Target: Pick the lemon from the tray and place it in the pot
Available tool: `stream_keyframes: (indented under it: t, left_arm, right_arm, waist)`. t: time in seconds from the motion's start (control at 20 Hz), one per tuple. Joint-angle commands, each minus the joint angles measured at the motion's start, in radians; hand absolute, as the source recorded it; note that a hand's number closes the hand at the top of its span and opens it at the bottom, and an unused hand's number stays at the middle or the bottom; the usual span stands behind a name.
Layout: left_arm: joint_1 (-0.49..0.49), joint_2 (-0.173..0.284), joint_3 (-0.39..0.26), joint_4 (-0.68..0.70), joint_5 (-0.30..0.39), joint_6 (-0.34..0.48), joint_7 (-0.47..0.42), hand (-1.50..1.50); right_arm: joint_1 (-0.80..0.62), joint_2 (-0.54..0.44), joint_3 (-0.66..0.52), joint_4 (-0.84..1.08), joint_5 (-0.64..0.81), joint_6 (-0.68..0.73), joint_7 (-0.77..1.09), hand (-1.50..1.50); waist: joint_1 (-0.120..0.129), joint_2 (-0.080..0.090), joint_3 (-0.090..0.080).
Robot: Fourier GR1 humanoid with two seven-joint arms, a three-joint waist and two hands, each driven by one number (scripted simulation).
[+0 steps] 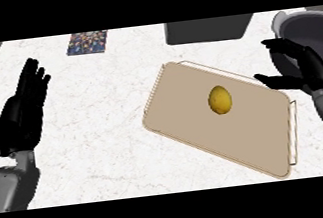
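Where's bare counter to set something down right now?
Widest bare patch: the counter between the left robot hand and the tray. The tray is bare around the lemon. Crowded: right side, where the right robot hand sits between tray and pot.

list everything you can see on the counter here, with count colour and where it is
lemon: 1, yellow, lying on the tray near its middle
tray: 1, tan, flat on the counter, right of centre, turned at an angle
pot: 1, dark grey, far right corner, partly cut off by the edge
dark box: 1, dark grey, far edge, centre right
patterned card: 1, multicoloured, far edge, left of centre
counter: 1, white marbled, under everything
left hand: 1, black, open, fingers up, resting at left
right hand: 1, black, open, over the tray's right edge, beside the pot
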Motion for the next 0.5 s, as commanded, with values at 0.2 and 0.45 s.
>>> stream_keyframes:
  t: [0.2,0.45]
  left_arm:
    - [0.021,0.010,0.071,-0.046,0.010,-0.024,0.073,0.00]
    - [0.018,-0.005,0.035,-0.030,-0.019,-0.017,0.047,0.00]
  right_arm:
    - [-0.105,0.007,-0.012,0.047,0.054,0.130,-0.056,-1.50]
    - [-0.265,-0.064,0.106,0.047,0.094,0.379,0.225,-1.50]
  waist:
    - [-0.024,-0.011,-0.002]
    - [-0.012,-0.011,-0.004]
